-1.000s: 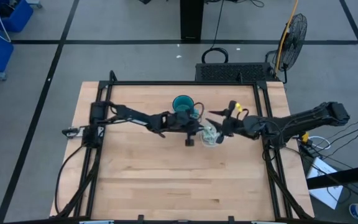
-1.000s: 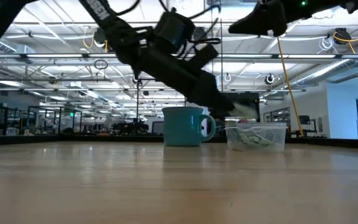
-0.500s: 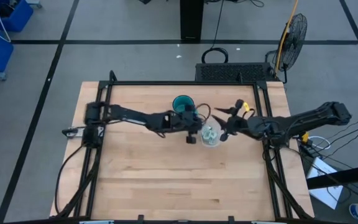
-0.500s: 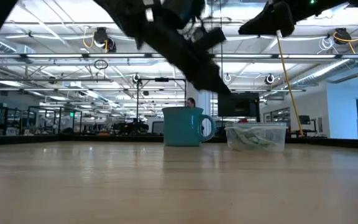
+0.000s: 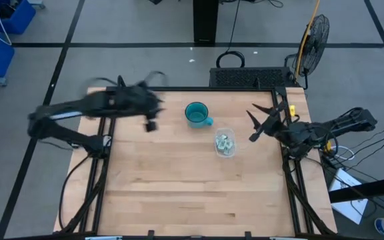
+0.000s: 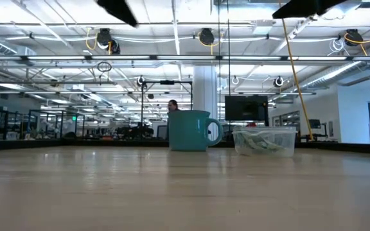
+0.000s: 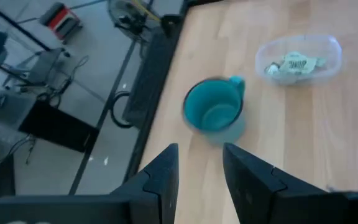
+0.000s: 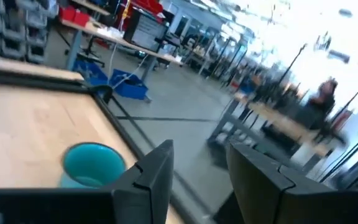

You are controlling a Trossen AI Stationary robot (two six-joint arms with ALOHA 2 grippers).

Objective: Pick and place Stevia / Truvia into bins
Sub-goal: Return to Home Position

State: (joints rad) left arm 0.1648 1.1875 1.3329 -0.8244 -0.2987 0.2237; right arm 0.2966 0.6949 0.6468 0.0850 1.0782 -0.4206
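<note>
The clear bin (image 5: 224, 143) stands on the table to the right of the teal mug (image 5: 195, 113). Several pale green and white Stevia packets (image 7: 294, 64) lie inside it, also seen through its wall as packets (image 6: 259, 142). My left gripper (image 5: 151, 123) hangs open and empty high over the table's far left part, well away from the bin (image 7: 298, 59). My right gripper (image 5: 253, 125) is open and empty too, raised near the table's right edge. I see no packets on the bare table.
The mug (image 6: 191, 130) sits close beside the bin (image 6: 265, 140) on the far middle of the wooden table (image 5: 179, 193). A black frame (image 5: 199, 89) runs along the table's edges. A fan (image 5: 315, 33) stands beyond the far right corner.
My left gripper has pulled back from above the bin toward the table's far left edge, rising out of the low view. My right gripper has drawn away from the bin toward the right edge and up. Mug and bin stayed put.
</note>
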